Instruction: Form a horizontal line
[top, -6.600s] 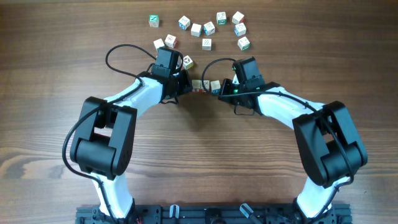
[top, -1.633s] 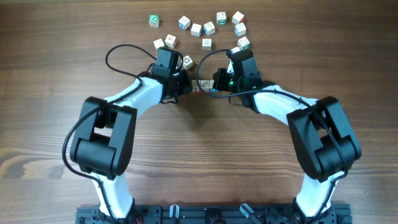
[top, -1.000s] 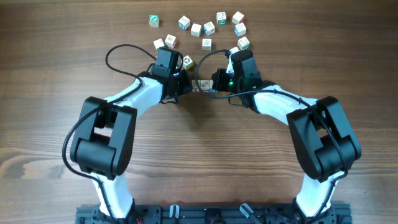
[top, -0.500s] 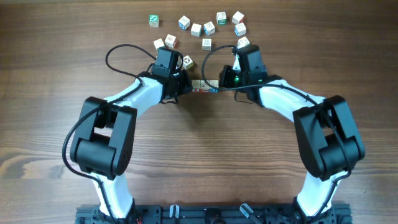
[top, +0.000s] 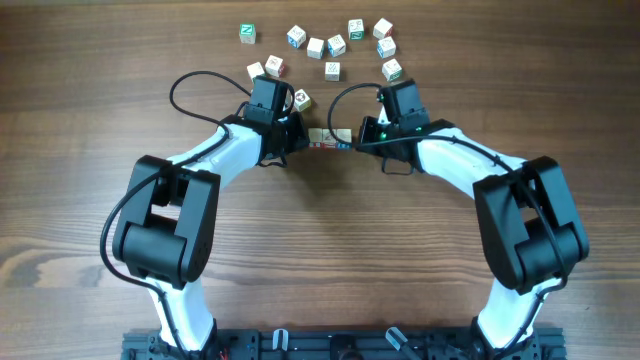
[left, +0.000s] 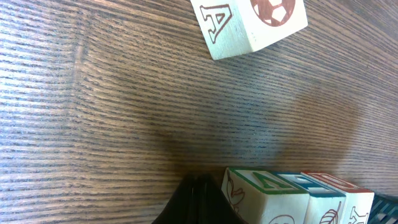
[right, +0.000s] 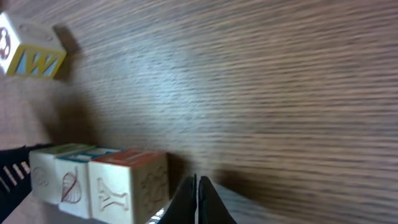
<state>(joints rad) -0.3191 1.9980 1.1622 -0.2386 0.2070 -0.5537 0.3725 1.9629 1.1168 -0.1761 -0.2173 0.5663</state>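
The horizontal line (top: 329, 138) is a short row of three white lettered cubes, touching edge to edge, between the two grippers. My left gripper (top: 300, 140) is shut and empty at the row's left end. In the left wrist view its tip (left: 198, 200) sits right beside the green-lettered end cube of the horizontal line (left: 292, 198). My right gripper (top: 357, 142) is shut and empty at the row's right end. In the right wrist view its tip (right: 197, 198) stands a small gap from the red-topped end cube of the horizontal line (right: 99, 180).
Several loose white cubes (top: 335, 45) lie scattered behind the row. One loose cube (top: 301, 99) lies just behind the left gripper, marked A and a ball (left: 249, 25). A cube marked W (right: 34, 56) lies far left in the right wrist view.
The right gripper shifted slightly at the row's right end, with the three cubes in plain sight. The left arm has not moved.
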